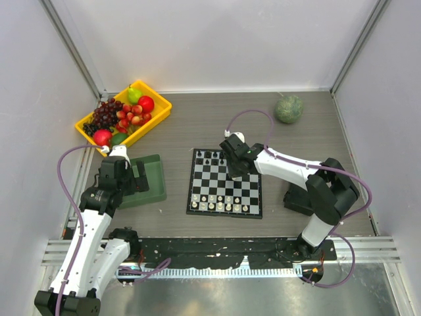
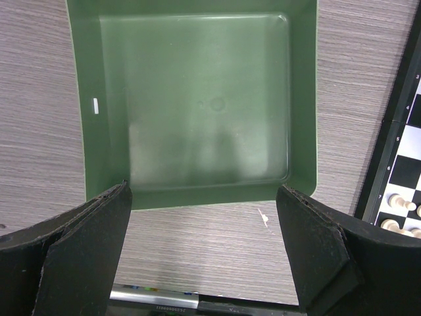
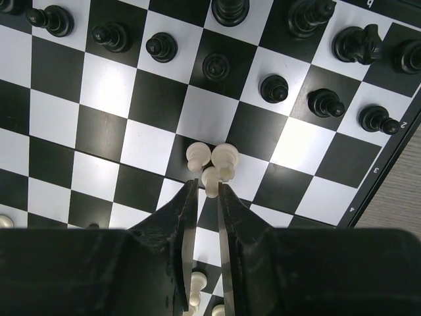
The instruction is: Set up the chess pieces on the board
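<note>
The board (image 1: 224, 183) lies mid-frame on my grey wood-grain worktop (image 1: 197, 125), with pale walls (image 1: 217, 39) on three sides. Black chess pieces (image 1: 208, 157) line its upper edge, cream ones its lower. My right fingers (image 3: 179, 224) stand part open around one cream piece (image 3: 211, 179) of three clustered; my left fingers (image 2: 92, 243) gape above one green tray (image 2: 197, 99). One yellow fruit bin (image 1: 159, 97) sits upper left.

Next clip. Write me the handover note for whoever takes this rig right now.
Left gripper: open, empty, above the green tray.
Right gripper: part open around a cream piece mid-board, beside two loose cream pieces.
Done: black pieces stand along the far side of the board; most cream ones line its near edge.
Left: probably seating the piece between the right fingers and the two strays.
</note>
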`<state>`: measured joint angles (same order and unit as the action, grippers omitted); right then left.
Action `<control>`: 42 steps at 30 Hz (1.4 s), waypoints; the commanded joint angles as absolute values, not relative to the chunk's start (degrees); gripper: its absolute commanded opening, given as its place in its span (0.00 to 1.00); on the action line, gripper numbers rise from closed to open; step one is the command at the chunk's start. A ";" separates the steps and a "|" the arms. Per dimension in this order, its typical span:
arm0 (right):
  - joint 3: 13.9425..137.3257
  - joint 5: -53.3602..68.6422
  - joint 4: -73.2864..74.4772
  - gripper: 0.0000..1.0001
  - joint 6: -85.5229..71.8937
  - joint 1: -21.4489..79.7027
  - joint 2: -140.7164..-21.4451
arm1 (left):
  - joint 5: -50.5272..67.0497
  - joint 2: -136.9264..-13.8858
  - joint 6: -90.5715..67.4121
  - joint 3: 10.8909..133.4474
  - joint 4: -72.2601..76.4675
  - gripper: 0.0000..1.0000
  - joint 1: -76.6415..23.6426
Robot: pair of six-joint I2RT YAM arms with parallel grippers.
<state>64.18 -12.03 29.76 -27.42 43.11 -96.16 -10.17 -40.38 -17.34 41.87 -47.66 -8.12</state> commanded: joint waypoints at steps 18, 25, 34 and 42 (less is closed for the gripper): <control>63.64 -11.51 27.69 0.21 -26.46 42.98 -96.15 | -9.67 -40.43 -17.14 44.12 -47.37 0.99 -7.91; 62.75 -11.34 26.98 0.20 -26.63 42.98 -95.10 | -9.67 -40.43 -17.14 44.03 -47.37 0.99 -7.91; 62.84 -11.69 27.34 0.24 -26.37 42.98 -94.83 | -9.67 -40.52 -17.14 44.03 -47.46 0.99 -7.91; 62.58 -11.69 27.16 0.18 -26.37 42.98 -94.83 | -9.67 -40.52 -17.14 44.03 -47.46 0.99 -7.91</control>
<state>62.76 -11.44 28.29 -26.81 43.00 -96.14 -10.17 -40.40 -17.34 41.87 -47.66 -8.12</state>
